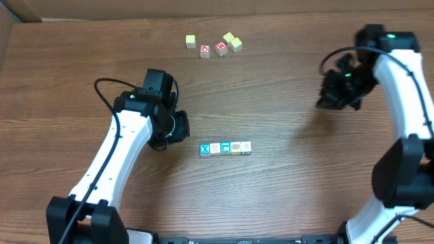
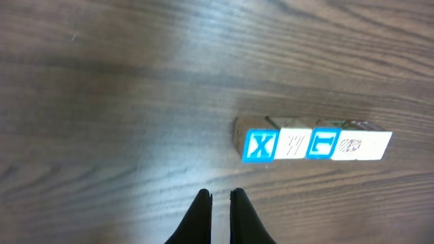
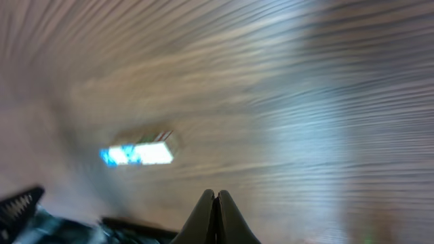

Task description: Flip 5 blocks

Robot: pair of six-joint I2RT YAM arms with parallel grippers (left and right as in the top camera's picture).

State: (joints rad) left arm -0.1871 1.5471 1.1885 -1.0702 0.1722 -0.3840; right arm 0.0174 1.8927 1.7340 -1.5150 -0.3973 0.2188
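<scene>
Five blocks [image 1: 225, 148] wait in a row; left gripper [image 2: 219, 196] and right gripper [image 3: 215, 198] hang clenched, empty; flipping seems unstarted, and first needs fingers parted.

We're getting a sharp, evenly lit overhead view, soft shadows falling on the table [image 1: 271, 88]. Right wrist is smearing with motion blur, the blocks [image 3: 137, 153] blowing out; left wrist is catching pale glare.

Blocks [image 1: 225, 148] in touching row on table [image 1: 285, 88]; loose cubes [image 1: 221, 48] clustered well behind them.
</scene>
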